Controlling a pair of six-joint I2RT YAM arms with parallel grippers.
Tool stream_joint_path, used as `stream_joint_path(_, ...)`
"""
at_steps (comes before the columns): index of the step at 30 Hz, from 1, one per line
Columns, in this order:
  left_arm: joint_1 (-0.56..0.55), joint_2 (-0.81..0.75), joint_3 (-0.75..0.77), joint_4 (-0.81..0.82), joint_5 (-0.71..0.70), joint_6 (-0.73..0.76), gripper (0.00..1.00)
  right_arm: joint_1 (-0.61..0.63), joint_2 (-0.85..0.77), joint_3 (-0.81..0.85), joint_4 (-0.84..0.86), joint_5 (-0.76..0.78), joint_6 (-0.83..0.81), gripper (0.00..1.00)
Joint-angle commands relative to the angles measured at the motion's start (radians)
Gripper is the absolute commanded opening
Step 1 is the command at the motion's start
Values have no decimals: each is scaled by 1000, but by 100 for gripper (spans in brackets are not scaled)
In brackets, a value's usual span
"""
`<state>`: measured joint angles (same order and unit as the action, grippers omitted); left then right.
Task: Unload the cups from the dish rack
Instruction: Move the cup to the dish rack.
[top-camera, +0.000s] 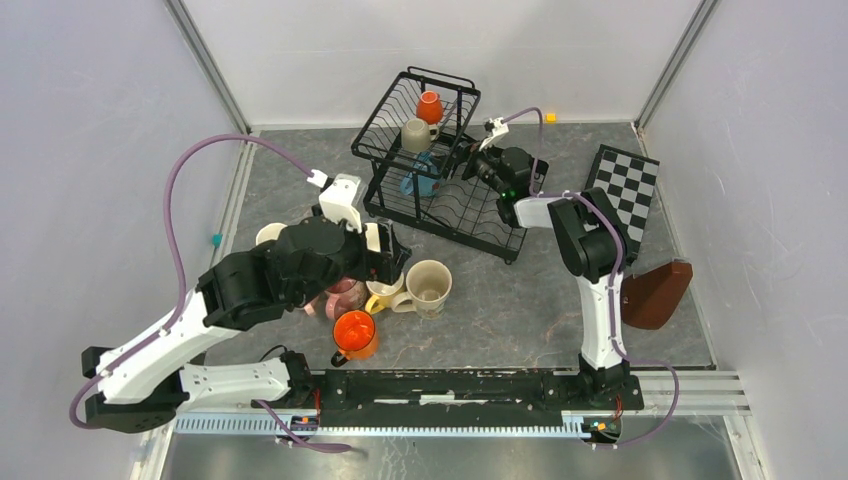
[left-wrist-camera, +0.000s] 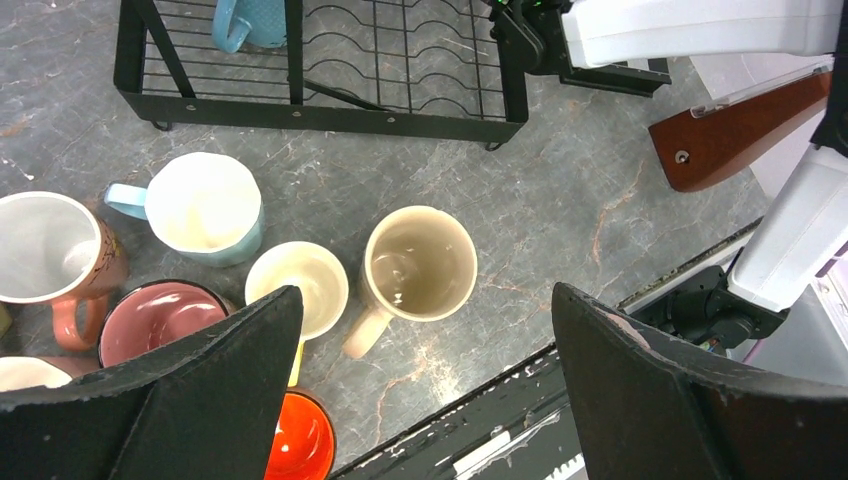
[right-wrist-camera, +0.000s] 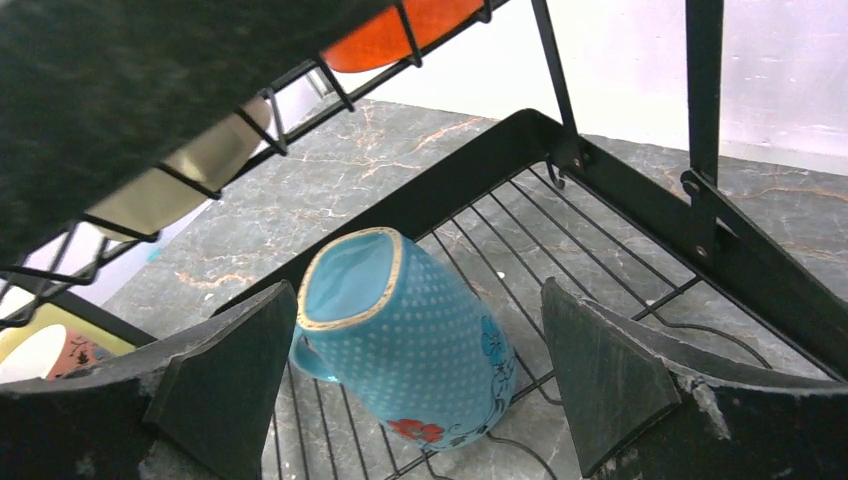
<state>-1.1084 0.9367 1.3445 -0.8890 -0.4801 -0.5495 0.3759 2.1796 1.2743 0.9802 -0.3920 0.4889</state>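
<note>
Both open: our left gripper (left-wrist-camera: 425, 395) hovers over unloaded mugs (left-wrist-camera: 420, 265), right gripper (right-wrist-camera: 420, 375) faces the rack's (right-wrist-camera: 455, 178) blue mug (right-wrist-camera: 415, 325) to grasp it.

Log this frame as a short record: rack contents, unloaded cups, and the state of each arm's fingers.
dish rack upper basket: orange mug, beige mug
lower tray: blue mug upside down, leaning
table: unloaded mugs clustered, openings up
right fingers: open, facing blue mug
left fingers: open, empty, above unloaded mugs
</note>
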Motion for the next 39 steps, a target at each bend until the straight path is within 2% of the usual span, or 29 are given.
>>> stream_joint_path(1, -2, 10, 46, 0, -35, 24, 100, 24, 43, 89, 52, 12, -43, 98)
stream_joint_path(6, -1, 25, 47, -4, -31, 14, 100, 24, 81, 92, 115, -6, -29, 98)
stream_joint_path(13, -1, 58, 62, -7, -20, 16, 100, 23, 43, -35, 281, -16, 16, 98)
stream_joint_path(21, -1, 86, 69, -6, -7, 10, 100, 23, 75, -17, 324, -49, 27, 98)
stream_joint_path(28, -1, 109, 78, -8, 6, 10, 100, 24, 120, 39, 308, -47, 19, 98)
stream_joint_path(39, -1, 125, 85, -11, 14, 11, 100, 35, 148, 92, 193, -23, -56, 98)
